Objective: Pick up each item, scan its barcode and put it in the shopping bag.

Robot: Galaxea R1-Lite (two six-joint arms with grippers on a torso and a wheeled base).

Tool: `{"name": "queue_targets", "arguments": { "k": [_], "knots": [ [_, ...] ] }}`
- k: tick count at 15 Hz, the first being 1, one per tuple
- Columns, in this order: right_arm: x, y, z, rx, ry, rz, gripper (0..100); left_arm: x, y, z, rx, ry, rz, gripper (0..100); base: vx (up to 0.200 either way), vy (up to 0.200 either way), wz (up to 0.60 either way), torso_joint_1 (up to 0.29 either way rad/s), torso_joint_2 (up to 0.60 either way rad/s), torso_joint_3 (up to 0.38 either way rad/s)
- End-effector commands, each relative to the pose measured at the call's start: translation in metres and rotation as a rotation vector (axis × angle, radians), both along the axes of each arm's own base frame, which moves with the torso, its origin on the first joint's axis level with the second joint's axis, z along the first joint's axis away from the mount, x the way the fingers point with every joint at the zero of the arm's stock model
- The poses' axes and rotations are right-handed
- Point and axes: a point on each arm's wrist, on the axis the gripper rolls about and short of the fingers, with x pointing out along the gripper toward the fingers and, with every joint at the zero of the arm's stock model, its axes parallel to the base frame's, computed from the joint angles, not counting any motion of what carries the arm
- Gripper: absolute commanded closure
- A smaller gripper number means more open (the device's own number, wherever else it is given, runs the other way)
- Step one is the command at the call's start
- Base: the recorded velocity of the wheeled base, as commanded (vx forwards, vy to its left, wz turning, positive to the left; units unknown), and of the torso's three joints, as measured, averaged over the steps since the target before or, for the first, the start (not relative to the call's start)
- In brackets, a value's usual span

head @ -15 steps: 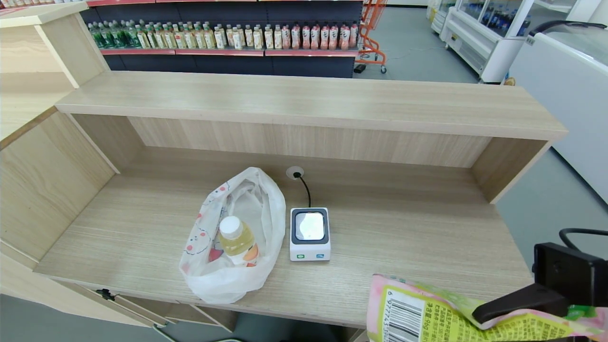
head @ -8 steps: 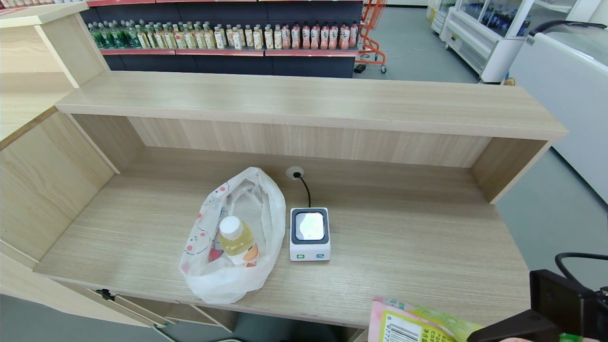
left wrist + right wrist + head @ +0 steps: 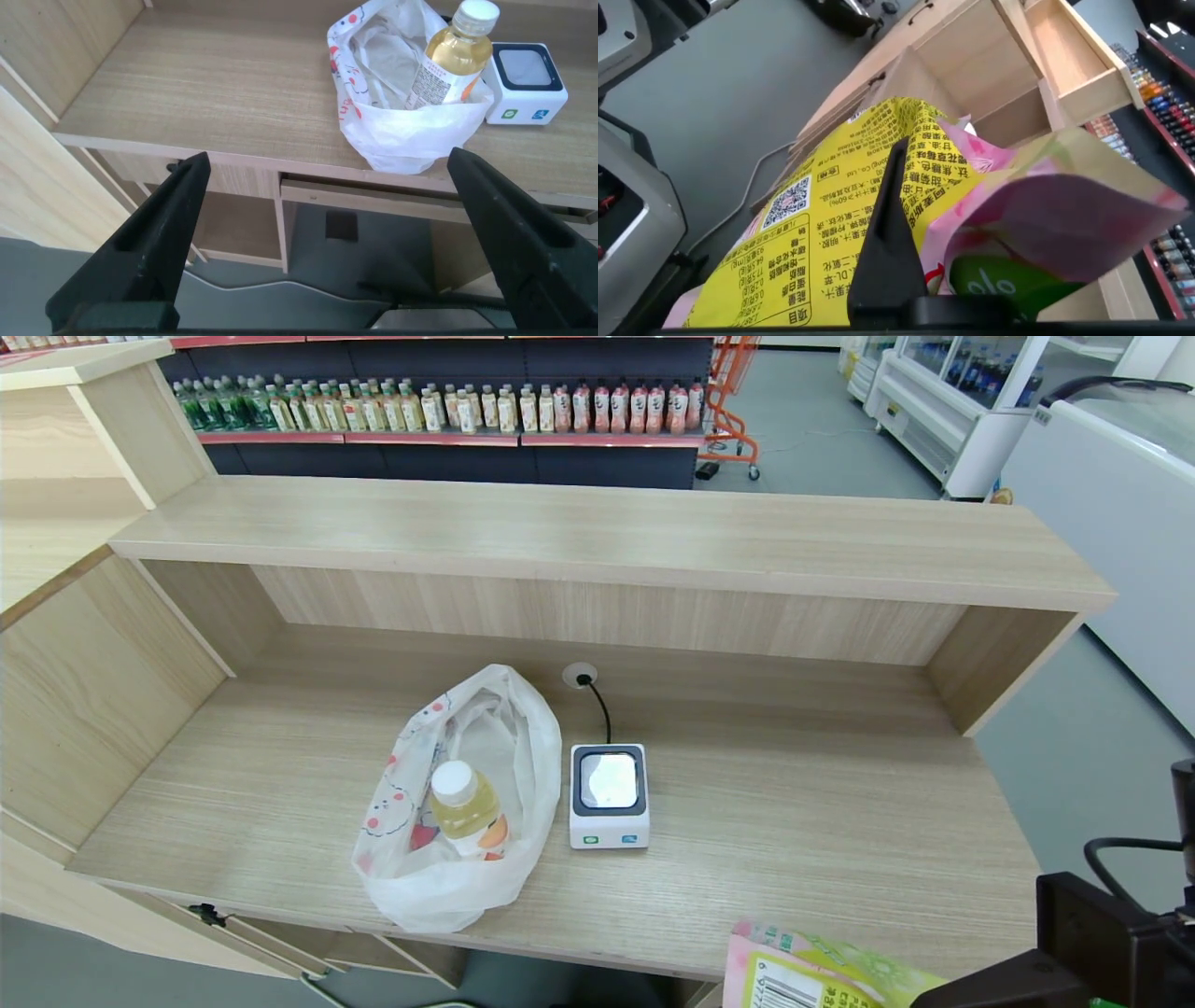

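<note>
Nearest to me, the right gripper [image 3: 976, 991] has its fingers clamped on the snack packet [image 3: 805, 975], one black finger [image 3: 889, 219] lying across the yellow printed back. Over the last second the packet has sunk toward the bottom of the head view. The barcode panel was in full sight then, and now just the top corner and a sliver of the bars show, off the near right corner of the surface [image 3: 794, 803]. The camera has not shifted, so the arm has carried it down and back. I judge the scan is not yet done, and the packet has to come up and across before it can be read.

The packet is thin crinkly film, glossy, pink and green on the face and yellow on the back. It is puffed and creased where the grip bites, so I expect it to flex.

The left gripper [image 3: 327, 163] hangs in front of and above the surface's near edge, its fingers [image 3: 149, 243] wide apart with nothing between them.

Farther in, the shopping bag [image 3: 420, 887] slumps on the pale wood-grain surface. It is soft, translucent white plastic with small red prints, and its mouth gapes. A bottle [image 3: 464, 807] of pale yellow drink with a white cap stands inside. Just beside the bag to the right sits the scanner [image 3: 609, 793], a squat white box with a dark-framed glass window facing up. Its black cable [image 3: 600, 705] runs back to a round grommet. Beyond rises a flat wooden ledge [image 3: 597, 532], then a shelf [image 3: 439, 409] of bottles.
</note>
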Motion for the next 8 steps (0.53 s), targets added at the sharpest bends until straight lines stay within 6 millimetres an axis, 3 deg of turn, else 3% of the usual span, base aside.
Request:
{"name": "queue_targets", "arguments": {
  "k": [1, 8],
  "knots": [
    [0.0007, 0.0003, -0.0006, -0.001, -0.013, 0.004, 100, 0.0000, 0.0000, 0.0000, -0.001, -0.001, 0.000, 0, 0.000, 0.000, 0.00, 0.000, 0.00, 0.000],
    [0.0048, 0.0015, 0.0004, -0.001, -0.022, 0.007, 100, 0.0000, 0.0000, 0.0000, -0.001, -0.001, 0.000, 0, 0.000, 0.000, 0.00, 0.000, 0.00, 0.000]
  ]
}}
